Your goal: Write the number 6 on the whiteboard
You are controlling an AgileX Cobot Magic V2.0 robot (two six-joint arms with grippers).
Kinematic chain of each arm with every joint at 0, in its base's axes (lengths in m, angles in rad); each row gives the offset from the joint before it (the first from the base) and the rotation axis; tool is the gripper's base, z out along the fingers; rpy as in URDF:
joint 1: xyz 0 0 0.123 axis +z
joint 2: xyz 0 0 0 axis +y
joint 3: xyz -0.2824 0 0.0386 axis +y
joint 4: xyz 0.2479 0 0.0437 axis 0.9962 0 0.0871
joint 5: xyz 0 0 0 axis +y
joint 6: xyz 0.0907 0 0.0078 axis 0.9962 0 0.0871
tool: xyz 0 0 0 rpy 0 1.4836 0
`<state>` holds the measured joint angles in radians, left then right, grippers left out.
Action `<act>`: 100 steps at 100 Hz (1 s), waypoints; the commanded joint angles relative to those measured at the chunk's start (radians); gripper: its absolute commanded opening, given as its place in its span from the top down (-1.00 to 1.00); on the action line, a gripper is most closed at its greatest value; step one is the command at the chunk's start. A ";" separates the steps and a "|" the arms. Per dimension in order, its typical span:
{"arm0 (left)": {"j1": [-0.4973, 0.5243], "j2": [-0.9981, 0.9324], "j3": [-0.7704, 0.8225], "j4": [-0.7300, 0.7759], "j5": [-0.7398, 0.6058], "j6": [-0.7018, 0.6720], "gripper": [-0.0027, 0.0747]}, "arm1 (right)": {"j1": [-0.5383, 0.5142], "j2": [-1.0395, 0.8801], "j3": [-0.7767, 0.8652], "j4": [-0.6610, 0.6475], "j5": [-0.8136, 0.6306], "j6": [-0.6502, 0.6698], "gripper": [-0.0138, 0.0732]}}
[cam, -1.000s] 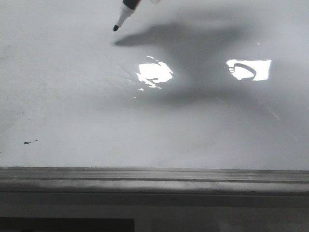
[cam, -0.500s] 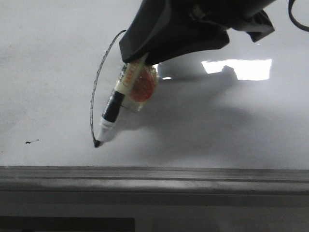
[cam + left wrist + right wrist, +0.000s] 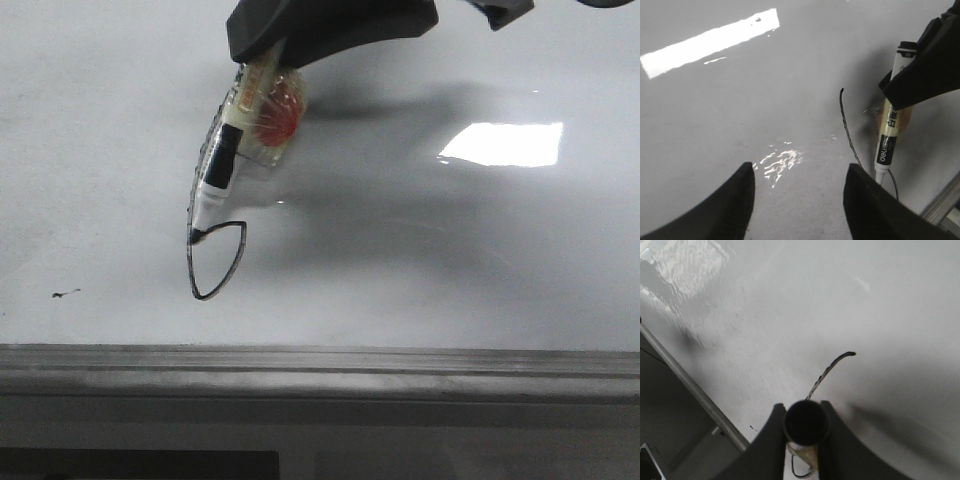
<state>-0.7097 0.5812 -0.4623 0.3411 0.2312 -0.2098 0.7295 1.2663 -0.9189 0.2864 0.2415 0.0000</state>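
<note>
Ahead of the marker (image 3: 222,165) tip, bare whiteboard (image 3: 450,280) runs to the grey ledge (image 3: 320,370), the one barrier; the left gripper (image 3: 797,200) hovers alongside, jaws apart.

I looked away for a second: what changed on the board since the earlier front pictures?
The right gripper brought the marker down and back up, drawing the number 6: long stroke, then pointed loop, tip now closing it. The whiteboard, small smudge and ledge stayed put.
</note>
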 commanded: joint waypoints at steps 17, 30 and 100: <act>-0.007 -0.001 -0.028 -0.025 -0.090 -0.009 -0.02 | 0.026 -0.050 -0.030 -0.049 -0.070 -0.031 0.84; -0.073 0.028 0.018 -0.034 -0.181 -0.009 -0.02 | 0.098 -0.097 -0.030 -0.049 -0.046 -0.031 0.84; -0.231 0.353 0.083 -0.149 -0.494 -0.014 -0.02 | 0.180 -0.111 -0.008 -0.043 -0.014 -0.031 0.84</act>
<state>-0.9329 0.9114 -0.3510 0.2632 -0.1701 -0.2138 0.9079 1.1823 -0.9014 0.2421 0.3056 -0.0191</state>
